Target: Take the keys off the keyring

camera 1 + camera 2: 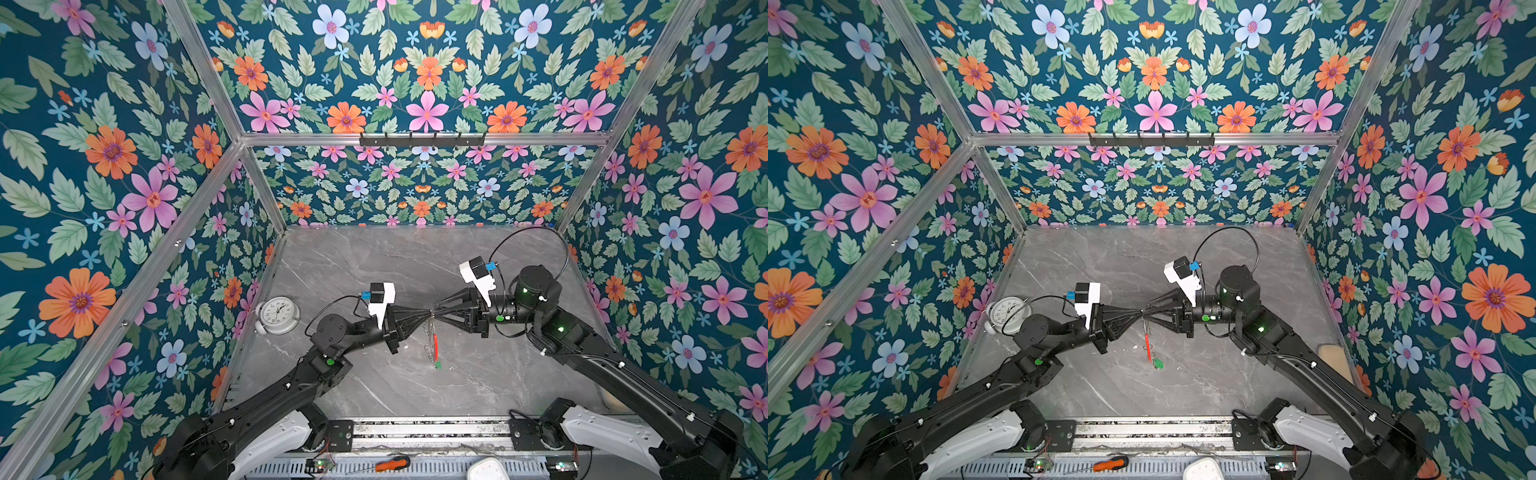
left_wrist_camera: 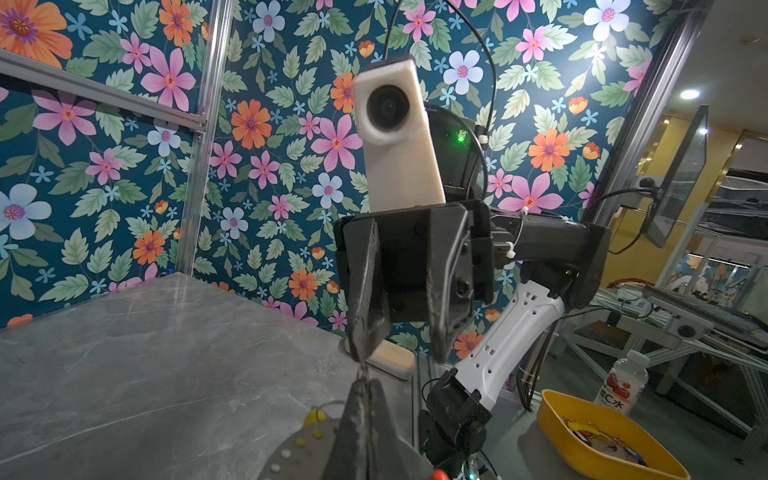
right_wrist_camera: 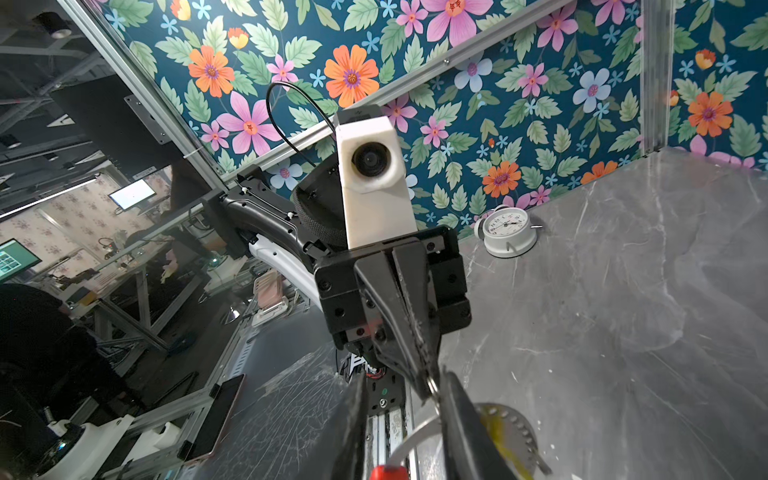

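alarm clock [image 1: 277, 314] far left on the tabletop [image 1: 374, 266], against the wall, well apart from the action. orange-handled screwdriver [image 1: 392, 463] lies on the front rail, off the tabletop.

left gripper [image 1: 429, 318] is fully closed, its tips pinching a small wire ring of the keyring [image 1: 435, 343]. This is clearest in the right wrist view, where the wire is nipped at the very tip.

keyring is over mid-tabletop, dangling from where the two grippers meet tip to tip. Its red section [image 1: 1147, 345] hangs down, with the keys [image 1: 436, 362] at the low end and the green tag [image 1: 1158, 364] lowest. Both top views agree.

A grey dotted disc with a yellow tag [image 2: 316, 415] sits close under the left wrist camera. Probably a key tag, but it's too close and blurred to be sure.

right gripper [image 1: 437, 315] is partly open. In the left wrist view its fingers [image 2: 365, 291] stand clearly apart, one tip touching the wire, nothing clamped. From its own camera the grey hoop runs between the spread fingers.
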`<state>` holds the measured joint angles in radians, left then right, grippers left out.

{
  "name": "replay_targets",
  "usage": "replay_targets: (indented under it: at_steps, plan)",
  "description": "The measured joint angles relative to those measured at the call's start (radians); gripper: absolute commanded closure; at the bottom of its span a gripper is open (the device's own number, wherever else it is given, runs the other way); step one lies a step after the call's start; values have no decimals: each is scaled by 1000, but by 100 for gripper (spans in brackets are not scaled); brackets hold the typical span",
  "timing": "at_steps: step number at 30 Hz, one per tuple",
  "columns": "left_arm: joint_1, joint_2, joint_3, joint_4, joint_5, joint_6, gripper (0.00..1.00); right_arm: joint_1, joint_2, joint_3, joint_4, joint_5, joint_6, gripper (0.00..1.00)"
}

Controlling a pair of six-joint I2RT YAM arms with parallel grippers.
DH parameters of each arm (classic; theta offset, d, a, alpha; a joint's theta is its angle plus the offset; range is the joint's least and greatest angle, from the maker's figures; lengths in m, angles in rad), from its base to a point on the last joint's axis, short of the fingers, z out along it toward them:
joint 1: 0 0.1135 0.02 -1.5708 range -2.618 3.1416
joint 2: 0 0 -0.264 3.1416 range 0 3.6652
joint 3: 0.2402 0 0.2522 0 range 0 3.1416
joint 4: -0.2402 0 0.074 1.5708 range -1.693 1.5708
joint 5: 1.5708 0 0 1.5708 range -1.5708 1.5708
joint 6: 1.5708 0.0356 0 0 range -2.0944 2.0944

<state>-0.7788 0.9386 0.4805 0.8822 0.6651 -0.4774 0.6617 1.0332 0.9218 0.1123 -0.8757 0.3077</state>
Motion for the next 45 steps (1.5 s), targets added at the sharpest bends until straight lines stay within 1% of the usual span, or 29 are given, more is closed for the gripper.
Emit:
replay_targets:
  at_steps: [6,12,19,23,27,30,32,33,34,35,38,42,45]
  plan:
    - [0,1,-5,24,20,-14,100,-1,-1,-31,5,-6,2,71]
    - [0,10,-5,48,35,-23,100,-2,-3,-58,21,-7,11,76]
    - [0,20,-5,56,41,-39,100,-2,-5,-69,48,-13,25,84]
    - [0,21,-5,60,41,-40,100,-2,-11,-72,48,-11,25,91]
    - [0,24,-5,64,37,-52,100,-2,-21,-76,45,-5,17,100]
    - [0,26,-3,63,37,-58,100,-2,-28,-76,34,-2,17,100]
    - [0,26,3,50,37,-61,81,-2,-35,-72,14,12,12,100]
    - [0,26,8,40,37,-61,73,-1,-38,-69,3,18,10,100]
    - [1,26,12,35,43,-53,66,-1,-42,-64,-17,21,11,100]
    - [3,26,17,34,46,-50,62,-2,-45,-58,-41,32,10,100]
    - [15,26,42,2,72,-50,57,-3,-55,-34,-124,73,-11,100]
    - [25,45,106,-72,127,-46,57,-2,-67,7,-247,99,-61,100]
    - [24,66,159,-160,179,-38,57,-3,-72,36,-330,118,-98,100]
